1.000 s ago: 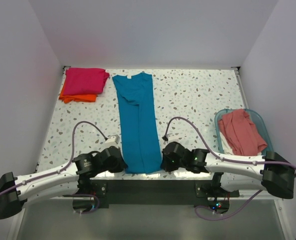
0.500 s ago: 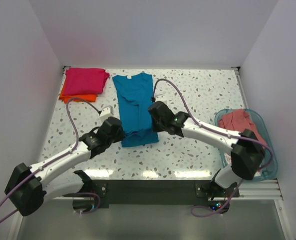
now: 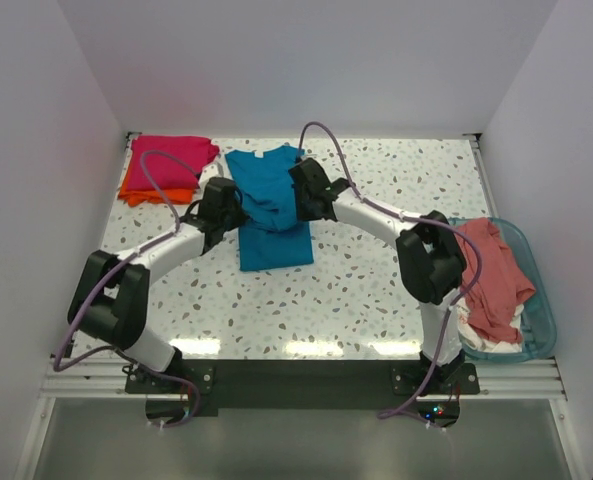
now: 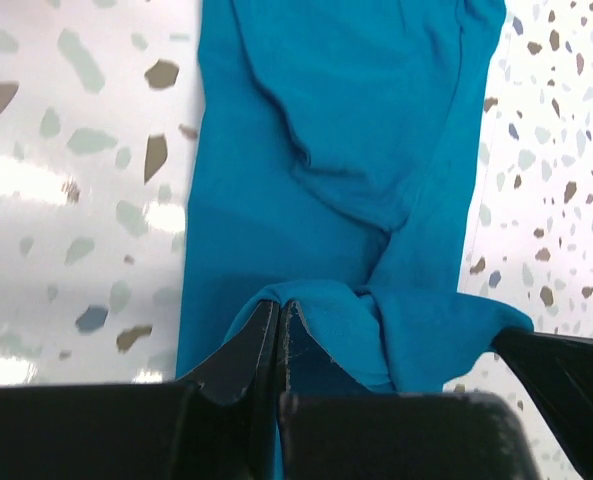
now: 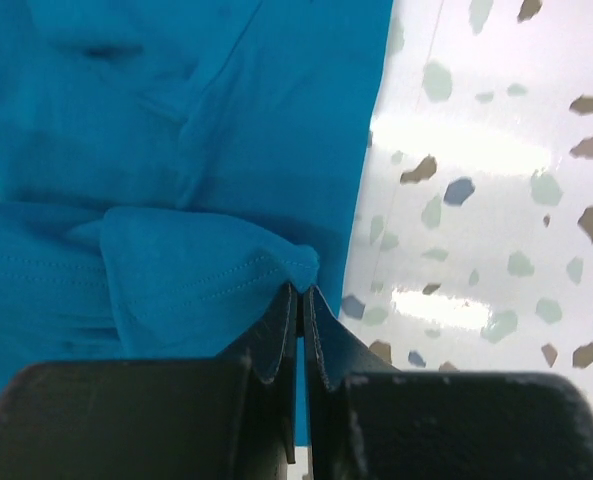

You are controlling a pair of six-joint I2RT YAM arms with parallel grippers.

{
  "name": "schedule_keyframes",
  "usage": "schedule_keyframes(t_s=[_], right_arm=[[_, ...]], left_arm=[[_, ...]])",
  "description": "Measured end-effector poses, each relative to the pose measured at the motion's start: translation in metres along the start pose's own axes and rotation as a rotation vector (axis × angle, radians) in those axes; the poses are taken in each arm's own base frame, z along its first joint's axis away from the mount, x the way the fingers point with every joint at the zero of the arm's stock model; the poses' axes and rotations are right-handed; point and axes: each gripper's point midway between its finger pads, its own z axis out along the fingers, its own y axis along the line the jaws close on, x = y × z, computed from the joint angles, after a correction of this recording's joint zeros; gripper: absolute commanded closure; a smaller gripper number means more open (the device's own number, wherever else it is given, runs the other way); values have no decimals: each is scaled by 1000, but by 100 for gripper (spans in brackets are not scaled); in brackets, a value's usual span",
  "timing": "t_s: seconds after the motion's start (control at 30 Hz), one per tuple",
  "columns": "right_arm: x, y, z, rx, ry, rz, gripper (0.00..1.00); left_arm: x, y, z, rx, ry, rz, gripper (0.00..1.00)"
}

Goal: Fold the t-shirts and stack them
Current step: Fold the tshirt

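Top external view.
- Near right: clear blue-tinted basket (image 3: pixel 538 325), with the salmon pink t-shirt (image 3: pixel 491 268) heaped inside.
- Mid-table: teal blue t-shirt (image 3: pixel 274 240), its hem end raised over the rest.
- Left gripper (image 4: pixel 279 308): jaws pinched tight on one hem corner.
- Right gripper (image 5: pixel 301 292): jaws pinched tight on the other hem corner.
- Far left: magenta pink t-shirt (image 3: pixel 171 160), folded and lying atop the orange t-shirt (image 3: pixel 154 195).

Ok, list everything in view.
teal shirt: 1, teal, mid-table, hem end lifted over its upper part
magenta shirt: 1, magenta, folded, far left corner, on top of the orange one
orange shirt: 1, orange, under the magenta one
salmon shirt: 1, salmon, crumpled in the basket
basket: 1, clear blue, right edge
table: 1, speckled white
left gripper: shut on teal shirt
right gripper: shut on teal shirt
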Motion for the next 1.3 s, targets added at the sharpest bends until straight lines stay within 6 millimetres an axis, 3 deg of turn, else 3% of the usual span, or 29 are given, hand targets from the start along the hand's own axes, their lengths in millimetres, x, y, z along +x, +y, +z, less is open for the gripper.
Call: schedule_keyframes(t_s=[0.13, 0.23, 0.27, 0.3, 0.33, 0.37, 0.47, 0.57, 0.63, 0.7, 0.77, 0.9, 1.03, 1.13, 1.2, 1.3], right_arm=[[-22, -3, 12, -10, -15, 27, 97], [-36, -4, 23, -24, -19, 47, 81], [-40, -4, 27, -30, -19, 54, 62], [-43, -5, 30, -32, -19, 64, 56], [-45, -7, 32, -37, -16, 65, 50], [-47, -10, 34, -37, -13, 68, 38], [-49, -22, 36, -25, -4, 78, 34], [-47, -32, 35, -13, -2, 90, 39], [-34, -39, 28, -10, 8, 95, 45], [-16, -42, 15, -17, 35, 93, 53], [-3, -39, 4, -28, 40, 86, 57], [16, -17, -6, -76, 42, 55, 62], [24, 3, -2, -127, 58, 33, 62], [17, 12, 10, -141, 57, 30, 62], [6, 19, 23, -153, 47, 30, 62], [-9, 27, 42, -162, 32, 32, 61]], left_arm=[[-7, 0, 29, 15, 20, -3, 98], [-3, 10, 48, 18, 58, -1, 76], [-2, 13, 55, 17, 72, -4, 68], [-2, 17, 61, 16, 82, -6, 52], [-2, 22, 65, 15, 90, -4, 44], [-3, 25, 67, 16, 96, -10, 33], [-13, 30, 66, 25, 86, -33, 31], [-28, 23, 54, 52, 49, -45, 41], [-32, 14, 38, 77, 21, -48, 55], [-31, 2, 21, 101, -3, -47, 75], [-21, -14, 6, 130, -13, -29, 91], [19, -34, -8, 181, 41, 12, 100], [43, -22, 10, 127, 98, 27, 100], [55, -11, 31, 70, 139, 39, 100], [54, -13, 46, 54, 147, 43, 100], [35, -17, 70, 47, 125, 26, 100]])
